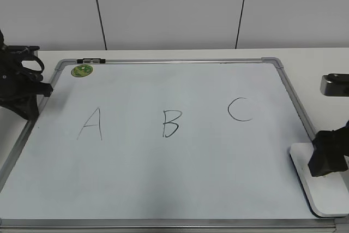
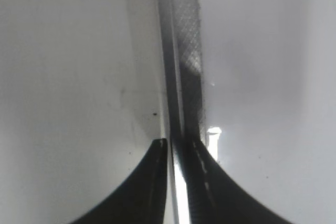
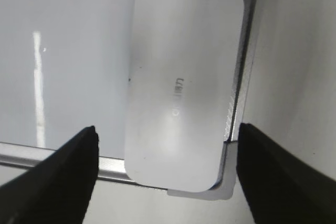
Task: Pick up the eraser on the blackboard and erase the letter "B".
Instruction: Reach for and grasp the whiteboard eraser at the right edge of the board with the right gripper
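Note:
The blackboard (image 1: 180, 178) lies flat on the table with "A", "B" and "C" written across it. The letter "B" (image 1: 170, 123) is in the middle. The eraser (image 1: 322, 195), a white rounded block, lies on the board's near right corner, over the frame. In the right wrist view the eraser (image 3: 184, 82) sits between my right gripper's (image 3: 167, 128) open fingers, which do not touch it. In the exterior view my right gripper (image 1: 327, 159) hangs just above the eraser. My left gripper (image 1: 24, 107) is shut and empty over the board's left frame (image 2: 181, 77).
The letter "A" (image 1: 91, 124) is left of the "B" and the "C" (image 1: 240, 109) right of it. A round green sticker (image 1: 82, 70) and a small dark object (image 1: 91, 60) are at the far left corner. A grey corner cap (image 3: 226, 187) lies under the eraser's end.

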